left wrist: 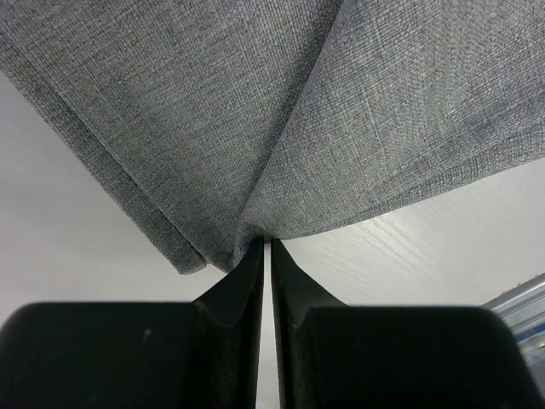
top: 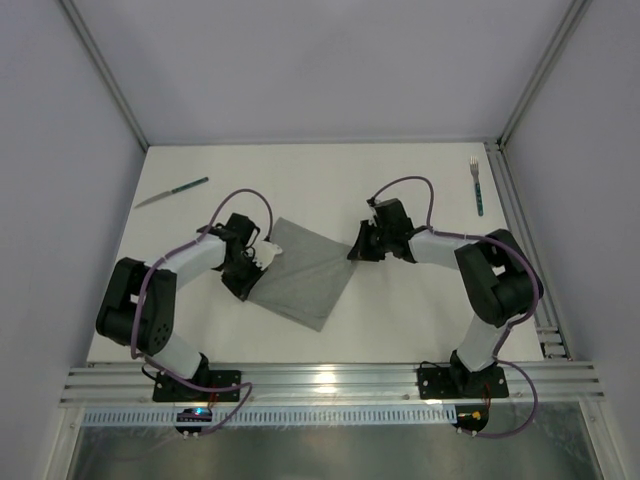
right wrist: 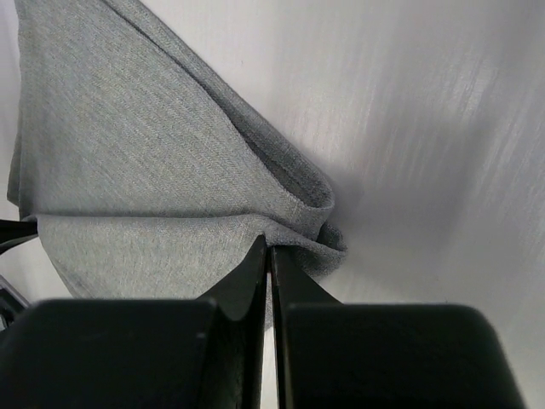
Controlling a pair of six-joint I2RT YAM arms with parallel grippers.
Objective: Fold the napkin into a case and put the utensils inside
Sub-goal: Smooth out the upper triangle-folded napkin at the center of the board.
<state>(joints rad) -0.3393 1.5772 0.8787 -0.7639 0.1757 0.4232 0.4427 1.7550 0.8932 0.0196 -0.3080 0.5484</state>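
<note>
The napkin [top: 310, 275] lies slanted on the desk [top: 420, 310], its edge doubled over, with the left fingers [left wrist: 241, 288] closed to a slit on its left corner and the right fingers [right wrist: 245, 277] pinched likewise on its right corner. It looks like light, limp woven cloth that sags and creases, so corners and hems seem the soundest holds. The knife [top: 172, 192] lies well up-left of the napkin, the fork [top: 477, 185] well up-right; no brand, label or writing shows.
</note>
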